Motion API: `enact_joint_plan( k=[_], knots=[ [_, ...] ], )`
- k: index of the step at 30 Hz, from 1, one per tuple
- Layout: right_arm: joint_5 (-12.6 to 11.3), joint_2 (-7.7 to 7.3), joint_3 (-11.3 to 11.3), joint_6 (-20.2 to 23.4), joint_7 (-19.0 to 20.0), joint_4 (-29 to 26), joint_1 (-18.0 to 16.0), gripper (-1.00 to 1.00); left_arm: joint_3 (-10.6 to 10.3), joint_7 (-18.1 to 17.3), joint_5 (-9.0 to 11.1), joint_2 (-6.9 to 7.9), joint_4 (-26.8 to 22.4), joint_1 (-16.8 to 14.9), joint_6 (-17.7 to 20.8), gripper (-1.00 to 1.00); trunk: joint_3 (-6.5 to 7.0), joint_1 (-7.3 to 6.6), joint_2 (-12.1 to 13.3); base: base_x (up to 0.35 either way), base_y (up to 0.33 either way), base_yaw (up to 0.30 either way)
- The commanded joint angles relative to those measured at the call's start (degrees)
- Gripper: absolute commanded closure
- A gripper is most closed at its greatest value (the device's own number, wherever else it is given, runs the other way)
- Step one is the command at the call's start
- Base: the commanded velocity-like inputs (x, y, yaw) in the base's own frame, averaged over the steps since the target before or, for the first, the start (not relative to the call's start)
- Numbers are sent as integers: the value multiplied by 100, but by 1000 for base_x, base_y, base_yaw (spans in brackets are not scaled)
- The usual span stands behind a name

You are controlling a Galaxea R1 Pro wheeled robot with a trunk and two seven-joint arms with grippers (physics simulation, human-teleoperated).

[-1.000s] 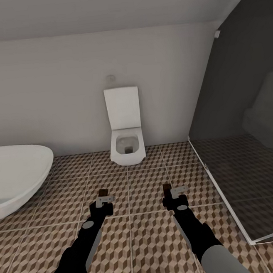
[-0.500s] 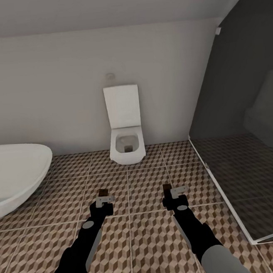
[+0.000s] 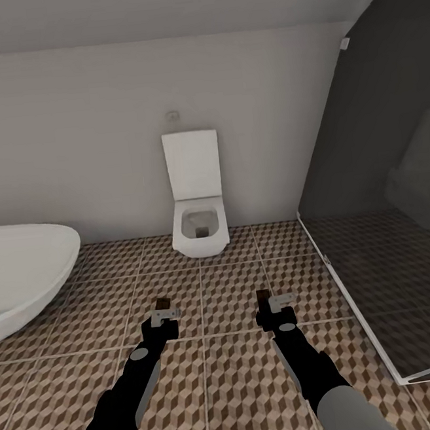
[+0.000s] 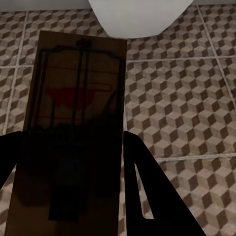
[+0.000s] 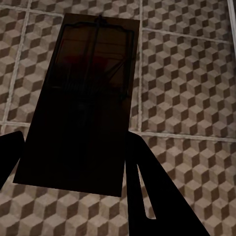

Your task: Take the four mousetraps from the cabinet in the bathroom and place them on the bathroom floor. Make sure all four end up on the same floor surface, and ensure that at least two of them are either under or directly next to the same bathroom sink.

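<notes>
Mid-carry. Left gripper (image 3: 163,310) clamped on one trap (image 4: 73,132), right gripper (image 3: 269,300) clamped on another trap (image 5: 83,103), both held over the floor (image 3: 236,371) short of the toilet (image 3: 198,207). No sink or cabinet in sight; setting down not yet done.

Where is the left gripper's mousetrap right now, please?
The mousetrap is clamped in the left gripper, held above the floor in the head view's lower left, with the toilet ahead and the bathtub to its left.

White toilet (image 3: 197,203), bathtub (image 3: 23,273), glass partition (image 3: 387,225).
</notes>
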Motion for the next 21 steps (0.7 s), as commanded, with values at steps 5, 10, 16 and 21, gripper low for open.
enact_joint_plan(
  k=[5, 10, 16, 21],
  knots=[
    [30, 0, 11, 44, -8, -8, -2, 100, -18, 42, 12, 3, -3, -2, 32, 100, -95, 110, -205, 0, 0, 0],
    [30, 0, 11, 44, -8, -8, -5, 100, -32, 42, 12, 3, 2, -2, 32, 100, -185, 220, -405, 0, 0, 0],
    [30, 0, 11, 44, -8, -8, -3, 100, -120, 51, 12, 3, 13, -2, 32, 100, -292, 352, -646, 0, 0, 0],
    [30, 0, 11, 44, -8, -8, 0, 100, -131, 52, 12, 3, 17, -2, 32, 100, -382, 462, -846, 0, 0, 0]
  ],
)
